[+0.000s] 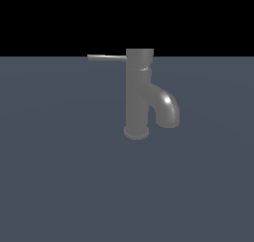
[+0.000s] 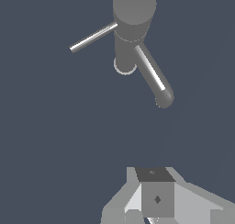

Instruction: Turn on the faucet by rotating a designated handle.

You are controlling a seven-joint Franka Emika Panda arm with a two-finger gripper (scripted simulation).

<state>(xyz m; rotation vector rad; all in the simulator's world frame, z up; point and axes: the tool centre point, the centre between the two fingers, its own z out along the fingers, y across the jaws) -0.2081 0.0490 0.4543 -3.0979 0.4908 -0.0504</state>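
The faucet [image 1: 137,94] is a dark grey upright cylinder on a round base flange, with a thick down-curved spout [image 1: 167,107] toward the exterior view's right and a cap on top. The handle [image 1: 106,58] is a thin grey rod sticking out level from the cap toward the exterior view's left. The wrist view shows the faucet [image 2: 133,16] from above, with the handle [image 2: 92,37] and the spout [image 2: 153,76]. My gripper [image 2: 155,176] shows only as grey blocks at that picture's edge, well away from the faucet and touching nothing. Its jaws' spacing is unclear. The exterior view does not show it.
The faucet stands on a flat dark blue-grey surface [image 1: 59,176] that fills both views. A black background lies behind the surface's far edge in the exterior view. No other objects are in view.
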